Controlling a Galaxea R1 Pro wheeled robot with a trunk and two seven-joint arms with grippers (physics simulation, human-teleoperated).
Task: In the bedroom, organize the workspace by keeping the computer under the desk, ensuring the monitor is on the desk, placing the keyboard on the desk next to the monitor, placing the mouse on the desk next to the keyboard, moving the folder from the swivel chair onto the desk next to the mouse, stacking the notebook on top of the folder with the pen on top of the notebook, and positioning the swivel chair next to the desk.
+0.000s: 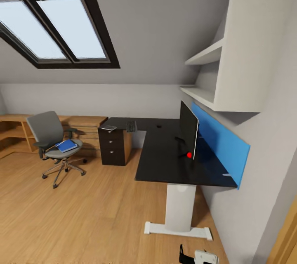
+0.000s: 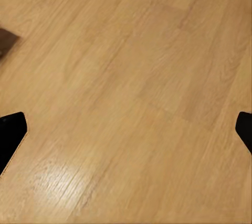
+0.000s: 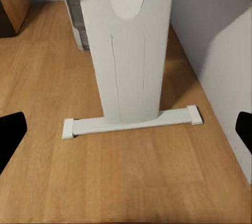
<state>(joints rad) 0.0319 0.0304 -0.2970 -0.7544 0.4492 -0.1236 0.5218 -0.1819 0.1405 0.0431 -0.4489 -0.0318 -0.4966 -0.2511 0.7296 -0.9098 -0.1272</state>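
Overall, little of the tidying had been done at this moment, to judge from the head view. The monitor (image 1: 189,129) stood upright on the black worktop (image 1: 165,161), well ahead of both grippers. The keyboard (image 1: 131,126) lay on the far wing of the worktop, apart from the monitor rather than beside it. A flat pale pad, probably the notebook (image 1: 109,127), rested on the drawer unit (image 1: 112,146) next to it; a pen could not be made out. The blue folder (image 1: 66,145) was on the seat of the swivel chair (image 1: 53,142), which stood well away from the worktop. The left gripper (image 2: 126,132) hung wide open and empty over bare floor (image 2: 131,66). The right gripper (image 3: 126,135) was likewise spread wide with nothing between its fingers, facing the white worktop leg (image 3: 126,61); a pale box beyond that leg may have been the computer (image 3: 79,19). Moving the folder, stacking, regrouping and parking the chair remained.
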